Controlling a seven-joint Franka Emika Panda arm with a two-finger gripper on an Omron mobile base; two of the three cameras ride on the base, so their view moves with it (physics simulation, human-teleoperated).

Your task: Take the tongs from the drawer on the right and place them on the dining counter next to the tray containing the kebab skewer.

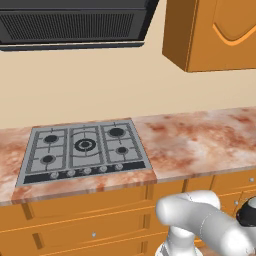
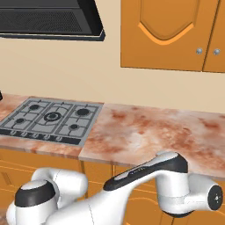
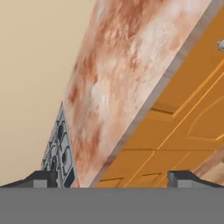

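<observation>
My gripper is open, its two dark fingertips wide apart with nothing between them. It points along the edge of a marbled counter that carries a gas hob. The view is rolled, so the counter runs diagonally. Under that counter sit shut orange-brown drawer fronts, also seen from the left base view as drawer fronts at the right; one small metal knob shows. I cannot tell which one is the task's drawer. The tongs, the tray and the dining counter are out of view.
The hob lies on the left half of the counter, under a dark extractor hood. Orange wall cabinets hang above the bare right half. My white arm is folded low in front of the cabinets.
</observation>
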